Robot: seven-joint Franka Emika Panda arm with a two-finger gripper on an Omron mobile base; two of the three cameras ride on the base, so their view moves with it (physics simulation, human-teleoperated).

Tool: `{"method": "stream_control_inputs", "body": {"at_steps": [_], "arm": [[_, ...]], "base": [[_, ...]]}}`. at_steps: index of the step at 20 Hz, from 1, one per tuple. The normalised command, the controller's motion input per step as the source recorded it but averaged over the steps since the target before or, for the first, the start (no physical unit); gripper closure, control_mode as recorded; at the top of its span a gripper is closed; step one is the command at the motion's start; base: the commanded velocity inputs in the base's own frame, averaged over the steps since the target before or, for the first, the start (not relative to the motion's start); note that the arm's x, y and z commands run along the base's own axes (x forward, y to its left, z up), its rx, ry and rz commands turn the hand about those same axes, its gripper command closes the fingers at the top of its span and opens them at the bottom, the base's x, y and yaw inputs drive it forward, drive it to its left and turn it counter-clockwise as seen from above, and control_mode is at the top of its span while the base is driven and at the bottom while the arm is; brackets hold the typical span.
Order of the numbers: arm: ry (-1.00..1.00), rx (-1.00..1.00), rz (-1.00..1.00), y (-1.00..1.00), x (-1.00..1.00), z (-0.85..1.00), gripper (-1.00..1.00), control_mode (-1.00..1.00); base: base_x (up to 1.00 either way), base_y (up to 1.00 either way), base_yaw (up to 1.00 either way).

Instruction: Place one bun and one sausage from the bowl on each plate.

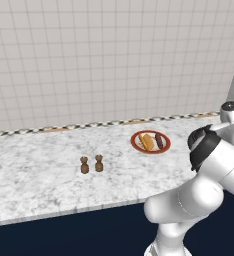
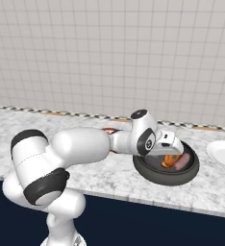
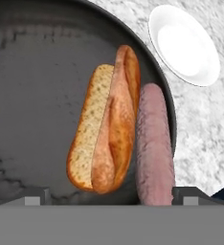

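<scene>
From the left base camera, the red-rimmed plate (image 1: 150,142) sits toward the back of the marble desk (image 1: 39,175) and already carries a bun (image 1: 147,142) and a sausage (image 1: 159,140) side by side, so that half of the job looks finished. Two small brown shakers (image 1: 91,164) stand well apart from it, nearer the front edge, out of the way of the work.

From the right base camera, the arm reaches forward and bends down so the tool (image 2: 173,154) hangs over the dark bowl (image 2: 150,172), which sits near the front edge of the desk. A second bun (image 2: 168,160) and a second sausage (image 2: 181,163) lie inside the bowl, just under the tool. The white plate (image 2: 224,153) waits bare to the right of the bowl, near it but not touching; it is probably where these two pieces must go.

From the hand camera, the tool (image 3: 111,196) is spread wide and grasps nothing; its two tips rise at either side of the bottom. Between them lie the near ends of the bun and the sausage, touching along their length against the bowl's right wall. The bun lies nearer the middle of the gap, so it seems the likelier pick. The white plate shows beyond the rim.
</scene>
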Motion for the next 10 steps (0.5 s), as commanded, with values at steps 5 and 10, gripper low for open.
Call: {"method": "stream_control_inputs", "body": {"at_steps": [5, 10], "arm": [[0.00, 0.00, 0.00, -0.16, 0.02, 0.00, -1.00, -1.00], [0.00, -0.03, 0.00, -0.04, 0.02, -0.08, -1.00, -1.00]], "base": [[0.00, 0.00, 0.00], [0.00, 0.00, 0.00]]}}
